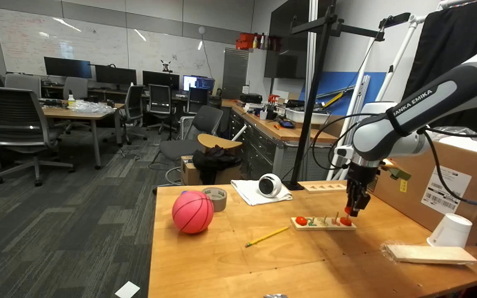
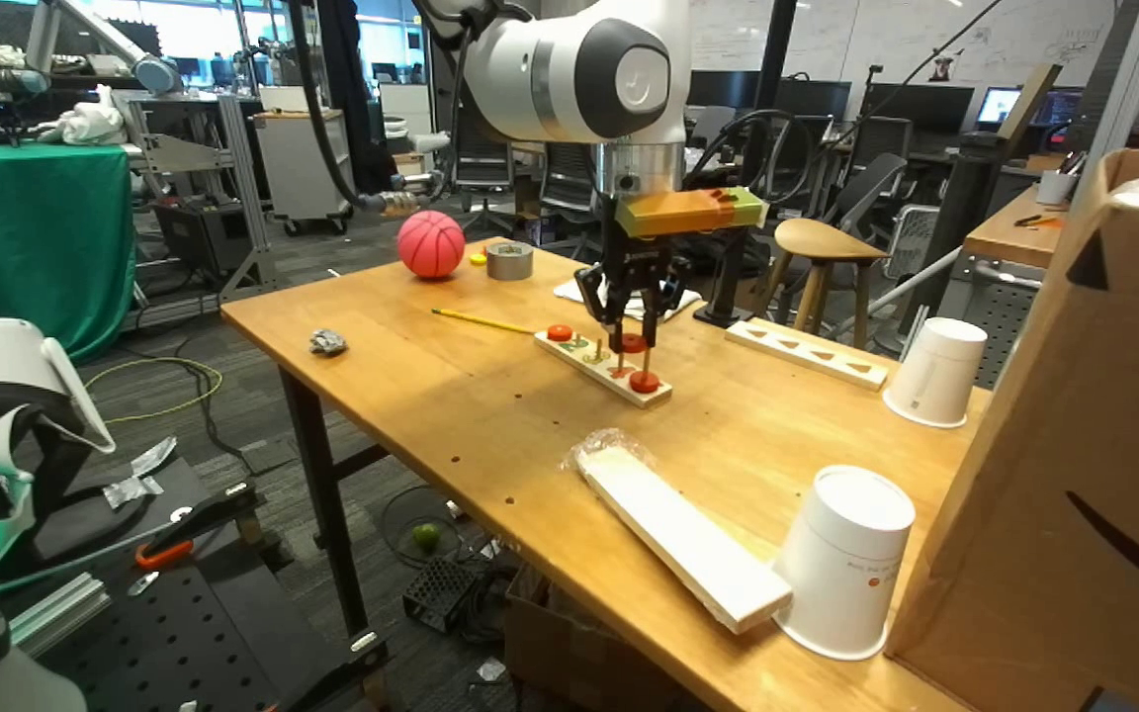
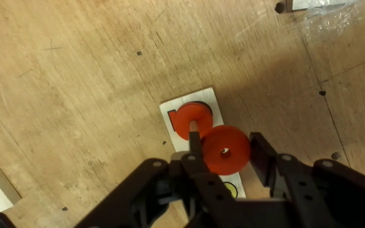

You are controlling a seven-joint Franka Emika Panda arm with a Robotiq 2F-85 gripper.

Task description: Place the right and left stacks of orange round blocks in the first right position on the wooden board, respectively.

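Orange round block (image 3: 233, 144) is over the wooden board (image 1: 324, 227), pinched from both sides by the hand (image 2: 633, 336). Cannot tell if it touches a peg (image 1: 336, 218).

Edges: board lies right of centre in an exterior view, long side roughly level with the frame, wide stretch of surface (image 1: 230, 265) below it. Close neighbour: pencil (image 1: 267, 236), tip just beside the board's left end. Cardboard box (image 1: 410, 209) stands along the right edge of the frame. Wrapped flat piece (image 1: 431, 254) at lower right, well apart from board.

Counts: orange in three spots, i.e. held block, right-end block (image 1: 345, 222) around its peg, left-end block (image 1: 301, 221). Layers per spot too small to tell. Four pegs show. Two cups (image 2: 841, 564), one ball (image 2: 431, 244), one tape roll (image 2: 510, 262) in an exterior view.

Materials: board is thin pale wood, rectangular, painted numerals. Held block is a smooth disc, hole through the middle. Surface is grained wood with small dark holes and seam lines. Cups are white and tapered, wide end down. Ball is pink-red with black lines. Flat piece wears clear crinkled film.
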